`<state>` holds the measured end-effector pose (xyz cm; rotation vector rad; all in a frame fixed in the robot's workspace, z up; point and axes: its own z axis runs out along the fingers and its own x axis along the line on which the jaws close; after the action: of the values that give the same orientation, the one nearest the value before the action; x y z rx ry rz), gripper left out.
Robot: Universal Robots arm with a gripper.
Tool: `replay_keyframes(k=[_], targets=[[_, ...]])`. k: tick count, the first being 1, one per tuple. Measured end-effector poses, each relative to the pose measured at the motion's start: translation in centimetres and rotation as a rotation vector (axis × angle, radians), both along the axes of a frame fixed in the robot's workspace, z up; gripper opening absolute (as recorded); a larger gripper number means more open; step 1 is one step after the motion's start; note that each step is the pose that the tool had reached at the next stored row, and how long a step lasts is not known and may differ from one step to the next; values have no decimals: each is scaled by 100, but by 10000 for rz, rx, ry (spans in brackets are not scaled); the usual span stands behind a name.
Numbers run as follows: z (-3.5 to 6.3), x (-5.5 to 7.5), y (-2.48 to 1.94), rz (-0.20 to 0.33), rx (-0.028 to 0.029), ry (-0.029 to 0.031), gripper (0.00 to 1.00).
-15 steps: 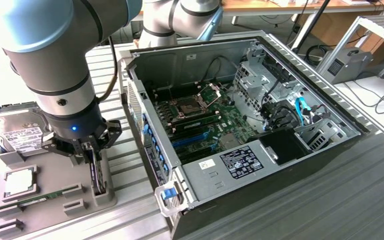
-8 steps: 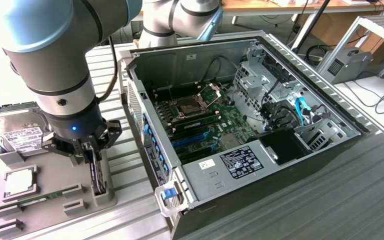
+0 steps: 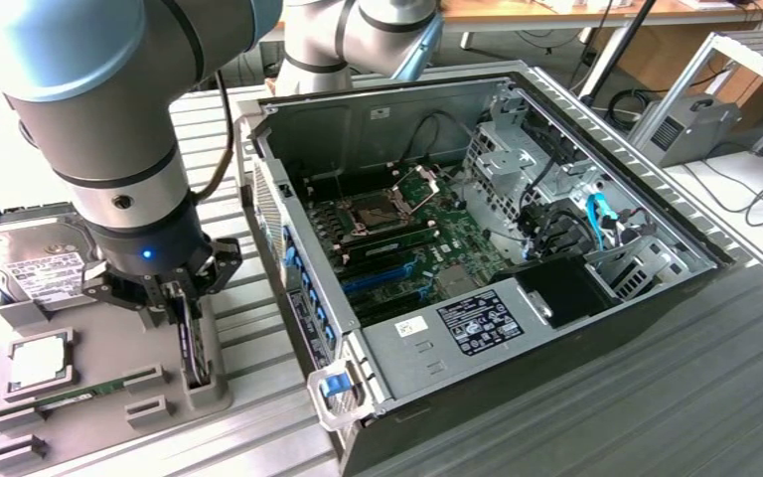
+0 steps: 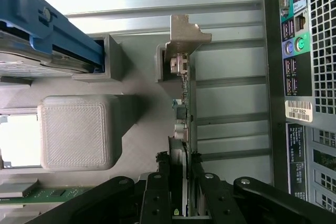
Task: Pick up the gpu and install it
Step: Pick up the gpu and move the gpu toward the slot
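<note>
In the exterior view, the grey and blue jointed robot arm (image 3: 103,119) is reaching straight down from above, its wrist standing vertical over a flat grey plastic holder tray (image 3: 116,338) at the exterior view's left. The black gripper (image 3: 183,316) is pointing down into the tray, sitting on the top edge of the gpu (image 3: 198,358), a thin dark card standing edge-on in a slot at the side of the tray nearest the case. A silver boxy hard drive with a white label (image 3: 31,263) is lying at the tray's far end, and a square silver processor chip (image 3: 40,363) and a narrow green memory stick (image 3: 71,400) are resting in their own recesses. Just beside the tray, an open black and silver computer case (image 3: 395,368) is lying on its side on the ribbed metal table (image 3: 647,397), showing its green mainboard.

In the wrist view, the gripper (image 4: 180,163) is straddling the gpu (image 4: 184,103), which is running away from the camera to its silver metal end bracket (image 4: 186,35), seated against a grey post of the tray (image 4: 142,82). The black fingers (image 4: 160,192) are pressing against both faces of the card, about half closed, with no gap showing. The case's rear port panel (image 4: 299,51) is lying alongside, apart from the card.
</note>
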<state>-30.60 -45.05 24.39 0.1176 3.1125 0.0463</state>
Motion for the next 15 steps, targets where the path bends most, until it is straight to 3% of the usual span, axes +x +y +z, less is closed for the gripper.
replay_keyframes(k=[15], targets=[[79,0,0,-1,1,-1,26]])
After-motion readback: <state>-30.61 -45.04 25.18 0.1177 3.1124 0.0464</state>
